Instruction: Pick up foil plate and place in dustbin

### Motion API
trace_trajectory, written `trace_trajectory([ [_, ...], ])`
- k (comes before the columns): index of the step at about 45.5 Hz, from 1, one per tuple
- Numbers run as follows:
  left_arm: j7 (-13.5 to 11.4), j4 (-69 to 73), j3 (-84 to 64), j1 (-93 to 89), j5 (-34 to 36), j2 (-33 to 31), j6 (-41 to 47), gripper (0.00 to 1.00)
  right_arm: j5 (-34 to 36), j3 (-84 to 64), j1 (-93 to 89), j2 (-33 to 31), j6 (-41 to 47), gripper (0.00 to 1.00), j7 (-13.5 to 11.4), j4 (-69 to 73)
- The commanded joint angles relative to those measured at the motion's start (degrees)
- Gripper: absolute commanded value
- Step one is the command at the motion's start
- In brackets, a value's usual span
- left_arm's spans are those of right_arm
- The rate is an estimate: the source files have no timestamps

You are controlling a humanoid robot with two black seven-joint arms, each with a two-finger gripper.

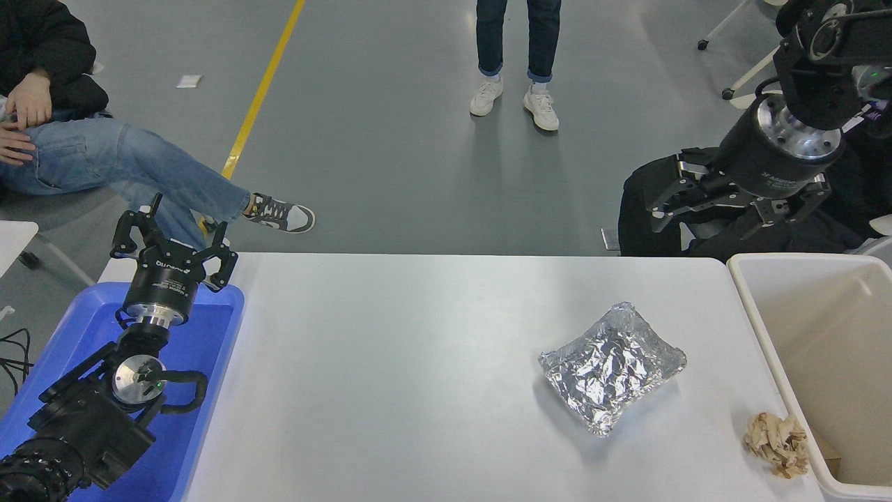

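Observation:
The foil plate (612, 366), crinkled silver and roughly square, lies on the white table (418, 362) right of centre. The cream dustbin (829, 335) stands at the table's right end, a little right of the plate. My right gripper (718, 213) hangs open and empty beyond the table's far right corner, well above and behind the plate and left of the bin's far end. My left gripper (174, 237) is parked open at the lower left, over the blue tray.
A crumpled brown paper ball (777, 443) lies by the bin's near wall. A blue tray (209, 335) sits at the table's left end. A person's legs (516, 63) stand beyond the table, and another person (104, 160) sits at the far left.

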Motion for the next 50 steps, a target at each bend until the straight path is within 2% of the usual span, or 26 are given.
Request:
trace_trajectory([
  [1,0.0,0.0,0.0,0.0,0.0,0.0,0.0,0.98,0.0,-0.5,-0.7,-0.6,0.0,1.00,0.0,0.0],
  [19,-0.1,0.1,0.0,0.0,0.0,0.0,0.0,0.98,2.6,4.1,-19.9,-1.8,-0.3,1.00,-0.1,-2.7],
  [26,-0.1,0.1,0.0,0.0,-0.1,0.0,0.0,0.98,5.6,4.2,-26.3,-2.7,-14.0,1.00,-0.3,-2.7],
  [38,-0.2,0.1,0.0,0.0,-0.2,0.0,0.0,0.98,16.7,10.0,-38.7,-6.0,-25.0,0.94,-0.3,-6.8],
  [41,-0.2,0.0,0.0,0.0,-0.2,0.0,-0.1,0.98,16.9,10.1,-41.3,-5.7,-27.5,0.90,-0.4,-6.8],
  [50,-0.2,0.0,0.0,0.0,-0.2,0.0,-0.1,0.98,15.0,8.8,-46.9,-3.0,-35.1,0.90,-0.4,-7.0],
])
